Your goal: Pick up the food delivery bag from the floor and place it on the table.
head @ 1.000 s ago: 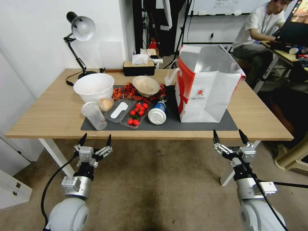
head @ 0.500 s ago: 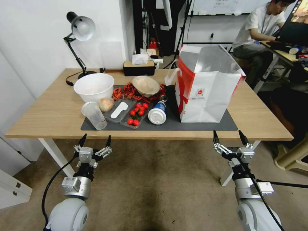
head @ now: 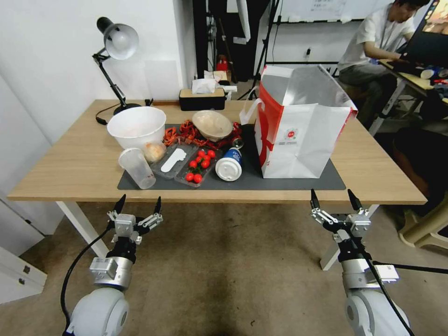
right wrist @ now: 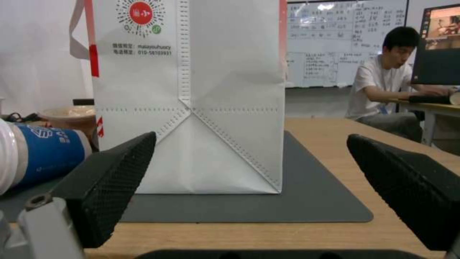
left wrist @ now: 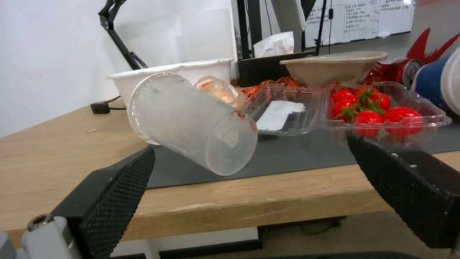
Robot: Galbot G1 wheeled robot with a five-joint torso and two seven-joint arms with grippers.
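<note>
The food delivery bag [head: 298, 130], white with red side panels and foil lining, stands upright on the dark grey mat [head: 289, 181] at the right of the table [head: 70, 168]; the right wrist view looks straight at the bag [right wrist: 201, 108] and its red logo. My right gripper [head: 335, 199] hovers open just in front of the table's front edge, below the bag, holding nothing. My left gripper [head: 139, 204] is open too, low before the front edge on the left, facing a tipped clear cup [left wrist: 192, 122]. Beige carpeted floor [head: 224, 270] lies beneath both arms.
On the mat sit a white bowl [head: 136, 126], a tomato tray [head: 198, 165], a blue-and-white cup on its side [head: 229, 164] and a paper bowl [head: 212, 124]. A desk lamp [head: 116, 42] and a tissue box [head: 202, 98] stand at the back. A person sits far right at another desk.
</note>
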